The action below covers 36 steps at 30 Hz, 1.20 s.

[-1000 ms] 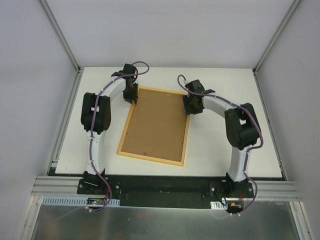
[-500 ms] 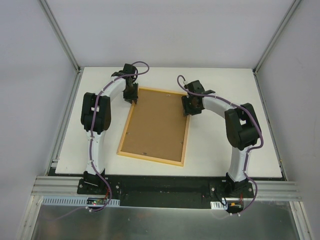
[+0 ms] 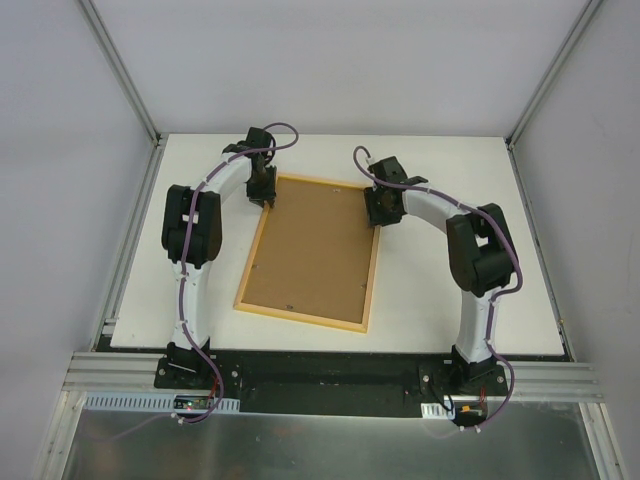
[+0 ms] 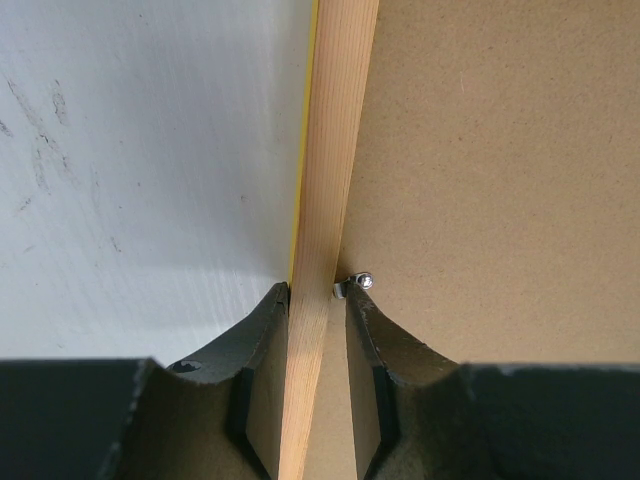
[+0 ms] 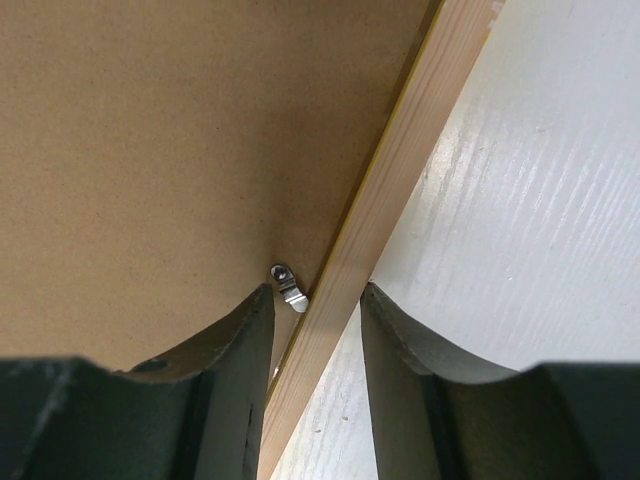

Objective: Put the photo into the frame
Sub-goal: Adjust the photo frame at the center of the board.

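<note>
The frame (image 3: pixel 300 317) lies face down on the white table, wood-coloured back up, with a brown backing panel (image 3: pixel 315 250) inside it. The photo is not visible. My left gripper (image 3: pixel 264 192) sits at the frame's far left corner. In the left wrist view its jaws (image 4: pixel 318 290) are shut across the left rail (image 4: pixel 335 150), one tip on the rail's outer edge and the other against a small metal clip (image 4: pixel 352 285). My right gripper (image 3: pixel 380 212) is at the far right corner. It (image 5: pixel 318 290) stands open astride the right rail (image 5: pixel 400 170), beside another clip (image 5: pixel 288 285).
The white tabletop (image 3: pixel 440 290) surrounds the frame, with grey walls and aluminium posts at the back and sides. A black base strip (image 3: pixel 320 375) runs along the near edge by both arm bases.
My right gripper has crept slightly toward the frame's far corner and its jaws have narrowed a little. The left arm and the frame have not moved.
</note>
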Available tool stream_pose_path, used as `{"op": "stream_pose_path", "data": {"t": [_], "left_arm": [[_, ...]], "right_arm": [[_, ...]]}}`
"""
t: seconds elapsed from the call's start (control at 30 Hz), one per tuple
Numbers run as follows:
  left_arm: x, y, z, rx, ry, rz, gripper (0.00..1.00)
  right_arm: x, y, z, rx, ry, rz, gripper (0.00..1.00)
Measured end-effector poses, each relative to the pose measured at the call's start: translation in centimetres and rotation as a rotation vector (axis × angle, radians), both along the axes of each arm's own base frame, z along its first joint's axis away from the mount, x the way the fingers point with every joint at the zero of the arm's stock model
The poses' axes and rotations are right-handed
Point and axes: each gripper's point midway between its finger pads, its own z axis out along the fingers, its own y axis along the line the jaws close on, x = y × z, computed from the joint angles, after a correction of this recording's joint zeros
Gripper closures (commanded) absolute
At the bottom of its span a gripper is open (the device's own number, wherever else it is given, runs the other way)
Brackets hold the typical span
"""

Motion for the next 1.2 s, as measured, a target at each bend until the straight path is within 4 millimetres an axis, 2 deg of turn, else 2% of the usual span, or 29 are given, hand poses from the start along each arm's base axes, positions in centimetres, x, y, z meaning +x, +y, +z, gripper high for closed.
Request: {"op": "stream_pose_path", "data": {"t": [0.47,0.83,0.9,0.97,1.1,1.2], "left_arm": [[0.08,-0.01,-0.01,0.0,-0.001,0.0,1.0],[0.14,-0.03,0.0,-0.001,-0.002,0.0,1.0],[0.14,-0.03,-0.02,-0.001,-0.002,0.0,1.0],[0.17,-0.04,0.02,-0.002,-0.003,0.0,1.0],[0.24,-0.05,0.07,-0.003,-0.002,0.005,1.0],[0.27,0.11,0.07,-0.007,0.003,0.02,0.89]], "right_arm": [[0.08,-0.05,-0.11,0.011,-0.003,-0.019,0.7],[0.23,-0.03,-0.06,0.003,-0.013,-0.094,0.94],[0.28,-0.04,-0.05,0.001,-0.015,-0.11,0.95],[0.31,-0.05,-0.04,0.0,-0.017,-0.123,0.92],[0.35,-0.13,-0.04,-0.004,-0.02,-0.136,0.79],[0.32,-0.14,-0.02,-0.001,-0.021,-0.145,0.65]]}}
